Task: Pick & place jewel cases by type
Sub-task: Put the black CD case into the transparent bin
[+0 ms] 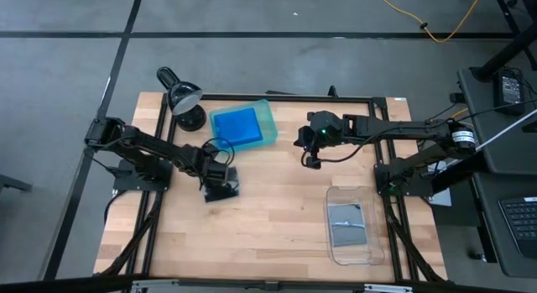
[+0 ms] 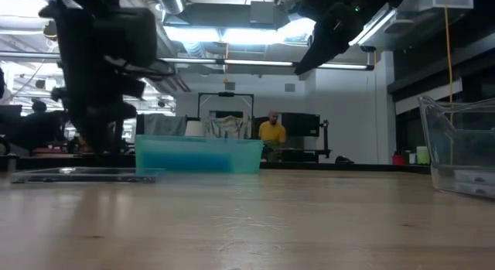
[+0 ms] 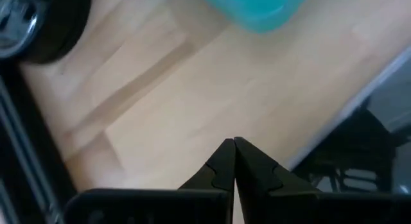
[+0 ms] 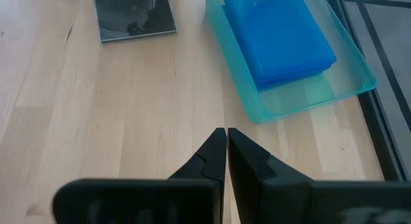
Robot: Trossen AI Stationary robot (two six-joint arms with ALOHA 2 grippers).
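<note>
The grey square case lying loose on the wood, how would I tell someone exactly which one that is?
Start at the translucent green tray holding bright blue rectangular cases at the far edge of the wooden table. Just in front of it, under the left pincer, lies the thin grey-clear square case flat on bare wood. Its grey likes sit in the clear plastic tray; this one lies outside both trays.

cases (image 1: 237, 126) in tray (image 1: 270, 125) rear-left, other tray (image 1: 336, 249) front-right w/ cases (image 1: 347, 223)
</note>
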